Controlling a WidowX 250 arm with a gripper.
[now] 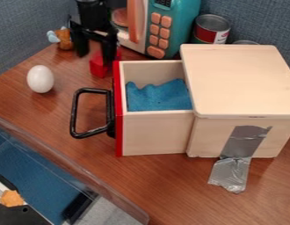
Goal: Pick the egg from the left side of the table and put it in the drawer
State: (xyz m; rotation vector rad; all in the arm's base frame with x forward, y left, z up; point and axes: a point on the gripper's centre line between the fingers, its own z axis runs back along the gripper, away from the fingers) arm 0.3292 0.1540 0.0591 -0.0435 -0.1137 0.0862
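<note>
Taking the clock face as centred on the open drawer (156,129), you have the egg (40,79) just past 9 o'clock, on the left side of the table (47,107). It is white, roughly upright, and touches nothing but the tabletop. Your gripper (94,58) hangs between 10 and 11 o'clock, and seen from the egg it lies between 1 and 2 o'clock. Its jaws are wide, with nothing between them that you could call held.

Watch the red block (99,68) at 10 o'clock, right by the finger nearer the drawer; you can't tell whether they touch. Straight across from the egg, the drawer's red front (118,132) stands up like a low wall, with the black handle (74,115) jutting out toward 9 o'clock. Behind that front, a blue cloth (158,97) lies rumpled in the drawer.

The wooden cabinet (244,77) sits at 3 o'clock, its top covering the drawer's far end, and silver tape (241,147) runs down its side onto the table between 4 and 5. Up at 12 you've got the toy microwave (185,22), at 1 a can with a red label (204,33), and past 10 a small orange-brown toy (64,39) near the gripper.
</note>
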